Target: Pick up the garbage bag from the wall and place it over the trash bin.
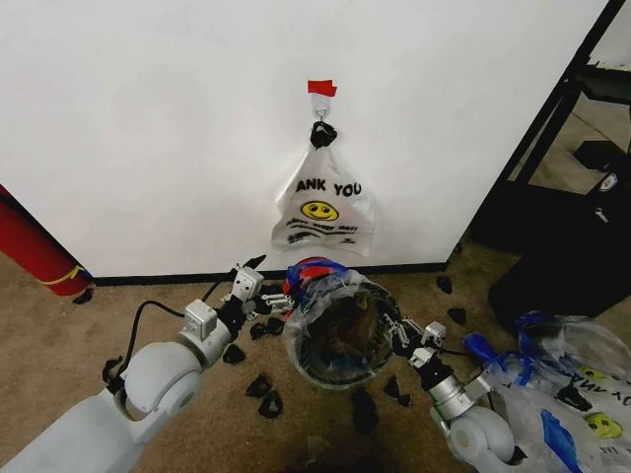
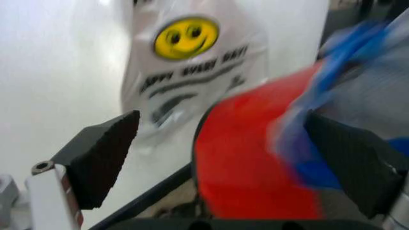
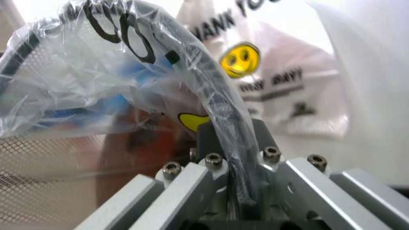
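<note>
Clear plastic covered the trash bin [image 1: 340, 335]: one garbage bag [image 1: 317, 296] draped over it, another bag [image 1: 323, 212] hung on the wall [image 1: 148, 128], more bags [image 1: 567, 379] lay right. Blur hid the left view. Left gripper [image 1: 281, 297] gaped wide at the rim; right gripper [image 1: 394, 330] pinched bag and rim.

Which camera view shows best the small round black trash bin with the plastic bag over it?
The head view: the small round black trash bin appears whole from above, between both grippers. The left wrist view shows a blurred red part of it. The right wrist view shows its rim under plastic, clamped in the right gripper.
</note>
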Motion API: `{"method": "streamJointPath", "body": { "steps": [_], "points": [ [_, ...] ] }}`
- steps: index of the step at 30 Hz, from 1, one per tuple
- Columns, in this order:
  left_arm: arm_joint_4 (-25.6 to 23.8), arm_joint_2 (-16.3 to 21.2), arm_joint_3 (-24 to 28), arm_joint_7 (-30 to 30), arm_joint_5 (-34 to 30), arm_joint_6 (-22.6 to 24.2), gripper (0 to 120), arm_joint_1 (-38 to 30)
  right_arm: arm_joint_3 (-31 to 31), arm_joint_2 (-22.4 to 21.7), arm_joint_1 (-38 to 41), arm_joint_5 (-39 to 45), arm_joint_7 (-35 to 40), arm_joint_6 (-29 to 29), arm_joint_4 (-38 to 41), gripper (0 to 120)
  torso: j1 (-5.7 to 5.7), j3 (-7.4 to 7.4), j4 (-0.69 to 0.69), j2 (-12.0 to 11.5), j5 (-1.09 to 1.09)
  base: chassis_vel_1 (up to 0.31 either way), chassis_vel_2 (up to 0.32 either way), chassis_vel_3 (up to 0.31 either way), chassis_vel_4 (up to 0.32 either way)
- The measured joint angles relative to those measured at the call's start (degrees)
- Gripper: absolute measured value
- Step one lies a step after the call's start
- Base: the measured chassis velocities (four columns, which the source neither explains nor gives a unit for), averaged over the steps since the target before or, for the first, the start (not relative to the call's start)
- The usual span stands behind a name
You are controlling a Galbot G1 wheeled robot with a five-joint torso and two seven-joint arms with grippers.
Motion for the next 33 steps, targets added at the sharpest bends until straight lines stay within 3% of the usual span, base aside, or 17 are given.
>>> {"method": "streamJointPath", "body": {
  "steps": [9,15,21,24,27,29,31,33],
  "points": [
    [4.6,-0.2,0.3,-1.6,1.4,0.7,100,-3.1,0.2,-0.2,0.4,-3.7,-4.1,1.9,-0.7,0,0.00,0.00,0.00,0.0,0.00,0.000,0.000,0.000,0.000],
    [6.1,-0.9,0.8,-1.5,0.8,-2.5,100,-4.8,0.1,-0.2,-0.1,-4.1,-5.5,2.2,-0.8,0,0.00,0.00,-0.01,0.0,0.00,0.000,0.000,0.000,0.000],
    [4.0,-0.7,-0.1,4.9,0.8,-6.0,100,-2.3,-0.4,0.4,-0.3,-2.3,-4.1,1.4,-0.8,0,0.00,-0.01,0.01,0.0,0.00,0.000,0.000,0.000,0.000],
    [4.2,-0.5,-1.3,11.7,3.9,-8.8,100,-2.0,-1.5,0.9,-0.9,1.7,1.6,-2.1,1.1,0,0.00,-0.01,-0.01,0.0,0.00,0.000,0.000,0.000,0.000],
    [4.6,-0.5,-1.7,12.6,5.0,-11.2,100,-2.1,-2.1,1.0,-1.1,4.7,6.4,-5.1,3.0,0,0.00,0.00,0.00,0.0,0.00,0.000,0.000,0.000,0.000],
    [4.7,-1.1,-1.9,10.6,4.8,-13.2,100,-2.4,-2.3,1.0,-1.1,6.1,9.5,-6.9,3.9,0,0.00,0.00,0.01,0.0,0.00,0.000,0.000,0.000,0.000],
    [4.1,-3.4,-1.9,4.1,3.4,-16.1,100,-2.6,-2.6,1.1,-1.3,8.8,13.9,-9.2,5.5,0,0.00,0.00,-0.01,0.0,0.00,0.000,0.000,0.000,0.000],
    [3.3,-5.3,-1.9,-0.7,3.2,-16.1,100,-1.9,-2.9,1.3,-1.6,12.9,19.3,-11.6,8.1,0,0.00,-0.01,-0.02,0.0,0.01,0.000,0.000,0.000,0.000]
  ]
}}
